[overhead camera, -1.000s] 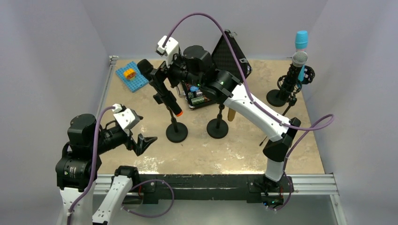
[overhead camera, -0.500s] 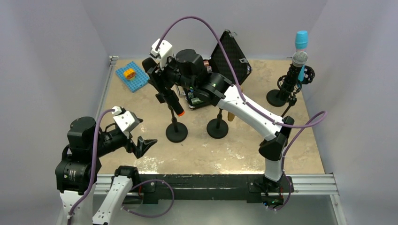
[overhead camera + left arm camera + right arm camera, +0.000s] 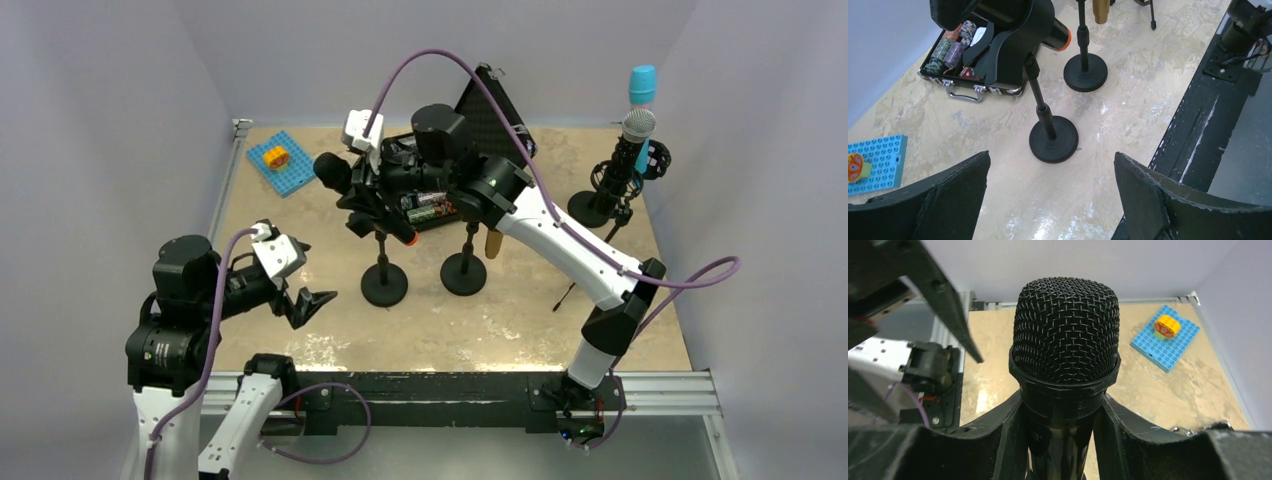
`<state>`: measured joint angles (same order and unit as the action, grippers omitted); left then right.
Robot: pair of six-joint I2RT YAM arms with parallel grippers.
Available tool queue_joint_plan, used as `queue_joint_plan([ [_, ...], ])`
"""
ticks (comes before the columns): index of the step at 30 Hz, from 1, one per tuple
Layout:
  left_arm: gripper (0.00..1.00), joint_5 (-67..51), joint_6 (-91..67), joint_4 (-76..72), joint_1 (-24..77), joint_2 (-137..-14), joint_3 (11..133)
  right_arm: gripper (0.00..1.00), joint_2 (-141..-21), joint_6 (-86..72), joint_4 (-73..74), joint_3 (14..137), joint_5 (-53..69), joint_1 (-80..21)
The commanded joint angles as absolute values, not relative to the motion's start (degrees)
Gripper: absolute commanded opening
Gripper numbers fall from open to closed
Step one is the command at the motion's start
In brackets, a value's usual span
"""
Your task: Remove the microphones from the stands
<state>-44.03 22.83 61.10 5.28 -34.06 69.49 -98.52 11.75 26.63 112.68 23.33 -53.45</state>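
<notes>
A black microphone (image 3: 332, 172) with a mesh head and an orange tail end sits tilted in the clip of a black round-base stand (image 3: 384, 285) in mid-table. My right gripper (image 3: 376, 200) reaches in from the right and grips it just below the head. In the right wrist view both fingers press the microphone (image 3: 1065, 335) body, right gripper (image 3: 1063, 410) shut on it. My left gripper (image 3: 310, 305) hovers open at the near left. In its wrist view, the left gripper (image 3: 1052, 157) is empty, with the stand (image 3: 1053, 139) and the microphone's orange end (image 3: 1060, 35) ahead.
A second round-base stand (image 3: 464, 270) stands right of the first. An open black case (image 3: 432, 208) of small parts lies behind them. A blue brick plate (image 3: 280, 160) with an orange piece is at the back left. A silver-headed microphone (image 3: 637, 128) on its stand is at the back right.
My right gripper has closed onto the microphone below its head. The microphone has tipped flatter and shifted slightly right with the stand. The left arm has barely moved.
</notes>
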Motion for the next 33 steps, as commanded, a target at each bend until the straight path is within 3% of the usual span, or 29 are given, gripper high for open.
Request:
queue_joint_plan([
  [1,0.98,-50.37,28.02,52.11,5.19,-36.46,66.13,0.05,-95.14,17.74,22.48,112.20,40.85,-48.92],
  [6,0.99,-56.10,25.76,36.45,5.30,-40.68,61.60,0.08,-94.23,20.21,19.98,109.56,52.18,-45.65],
  [14,1.00,-57.67,12.59,11.48,5.65,-45.89,55.38,0.08,-93.97,19.96,19.45,109.00,53.80,-45.40],
  [20,1.00,-60.55,10.66,7.38,8.19,-49.60,53.94,0.07,-93.85,19.40,19.14,109.37,53.69,-45.42],
  [33,0.90,-62.69,15.01,8.46,11.51,-53.87,53.15,0.06,-93.23,18.54,19.09,109.00,53.17,-45.42],
])
